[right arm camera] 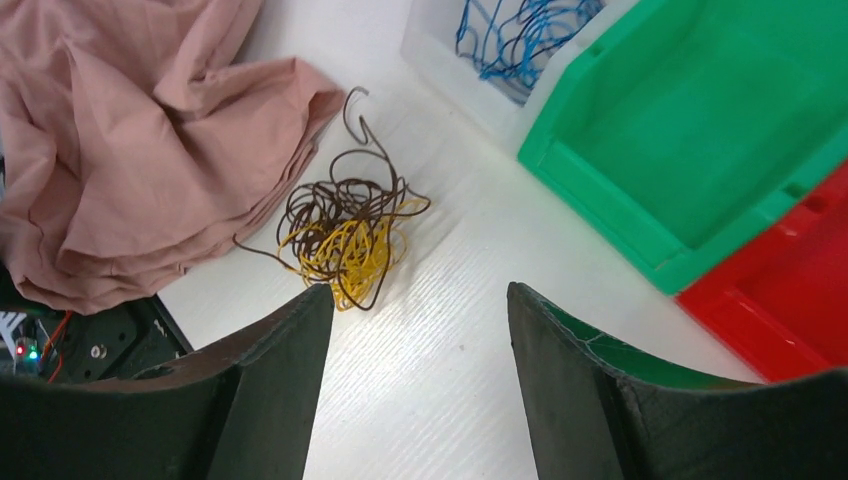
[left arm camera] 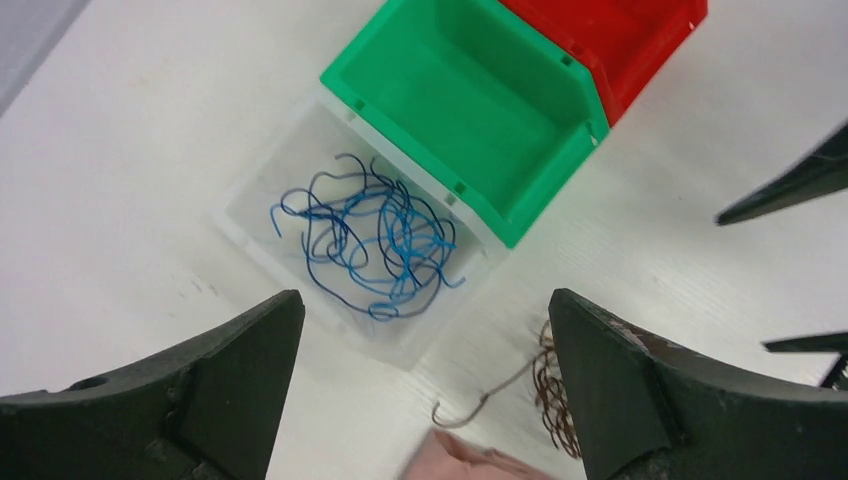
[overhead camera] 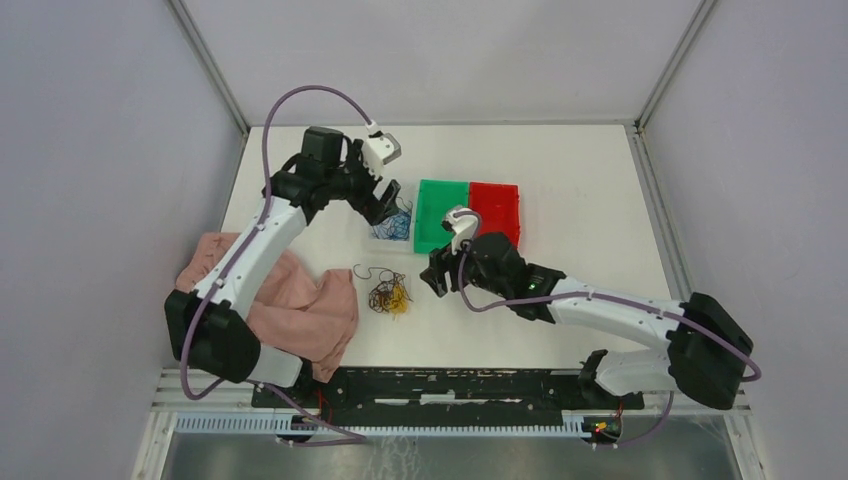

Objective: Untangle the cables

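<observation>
A tangle of dark brown and yellow cables lies on the white table, also seen in the right wrist view; its brown edge shows in the left wrist view. Several blue cables lie in a clear bin. My left gripper is open and empty above the clear bin. My right gripper is open and empty, just right of the tangle, fingers apart over bare table.
A green bin and a red bin stand side by side right of the clear bin; both look empty. A pink cloth lies at the front left, touching the tangle's left side.
</observation>
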{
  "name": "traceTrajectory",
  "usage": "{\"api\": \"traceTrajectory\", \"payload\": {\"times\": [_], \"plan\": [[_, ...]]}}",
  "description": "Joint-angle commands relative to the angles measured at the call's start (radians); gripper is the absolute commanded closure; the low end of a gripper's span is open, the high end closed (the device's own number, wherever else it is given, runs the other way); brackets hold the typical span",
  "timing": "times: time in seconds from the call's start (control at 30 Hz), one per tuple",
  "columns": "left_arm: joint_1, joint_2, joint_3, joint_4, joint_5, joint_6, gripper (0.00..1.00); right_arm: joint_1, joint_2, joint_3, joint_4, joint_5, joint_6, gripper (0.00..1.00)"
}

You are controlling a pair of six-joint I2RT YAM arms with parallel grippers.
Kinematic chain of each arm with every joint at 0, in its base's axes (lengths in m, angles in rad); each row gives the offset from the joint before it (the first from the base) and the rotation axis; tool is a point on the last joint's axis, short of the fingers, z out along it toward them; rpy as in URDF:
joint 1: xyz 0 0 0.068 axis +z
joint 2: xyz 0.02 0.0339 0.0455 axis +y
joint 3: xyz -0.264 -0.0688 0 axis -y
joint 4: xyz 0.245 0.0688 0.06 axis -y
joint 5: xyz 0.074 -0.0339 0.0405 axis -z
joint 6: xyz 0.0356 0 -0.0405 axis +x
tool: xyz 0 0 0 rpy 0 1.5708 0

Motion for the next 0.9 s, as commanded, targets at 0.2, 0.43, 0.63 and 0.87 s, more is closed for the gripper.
{"api": "traceTrajectory", "payload": {"times": [0.2, 0.43, 0.63, 0.87], "plan": [[0.101, -0.195, -0.227, -0.212, 0.133, 0.124, 0.0, 0.018, 0.355, 0.266, 0.005, -0.208, -0.048, 0.32], [0.26, -0.211, -0.313, -0.22, 0.239, 0.172, 0.04, 0.016, 0.549, 0.427, -0.066, -0.242, -0.131, 0.34], [0.274, -0.234, -0.394, -0.198, 0.26, 0.209, 0.08, 0.021, 0.6, 0.394, -0.025, -0.271, -0.104, 0.54], [0.274, -0.232, -0.431, -0.222, 0.311, 0.282, 0.1, 0.054, 0.405, 0.145, 0.078, -0.276, -0.035, 0.66]]}}
